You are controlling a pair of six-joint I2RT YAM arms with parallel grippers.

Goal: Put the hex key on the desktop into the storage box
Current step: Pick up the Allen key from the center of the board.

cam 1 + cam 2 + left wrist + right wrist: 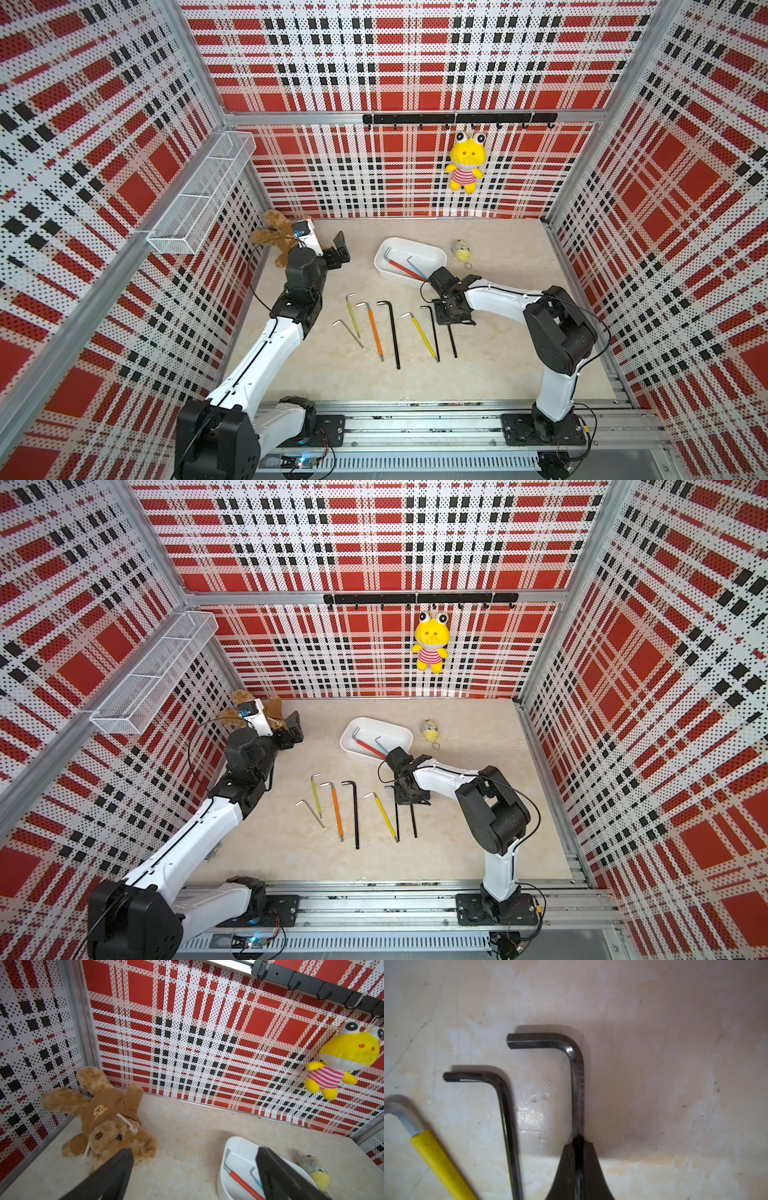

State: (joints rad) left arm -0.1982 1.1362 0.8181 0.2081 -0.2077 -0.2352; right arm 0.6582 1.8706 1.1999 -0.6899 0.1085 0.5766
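Right gripper [578, 1142] pinches the shaft of the black L-shaped steel hex key [577, 1076], flat on the cream marbled table [675, 1064], likely gripped there to lift it level. Beyond waits the shallow white plastic storage box [424, 252]; left gripper [194, 1150] gapes wide, idle.

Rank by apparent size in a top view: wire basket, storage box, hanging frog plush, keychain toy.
Largest to smallest:
wire basket, mounted higher, so nearer the camera
storage box
frog plush
keychain toy
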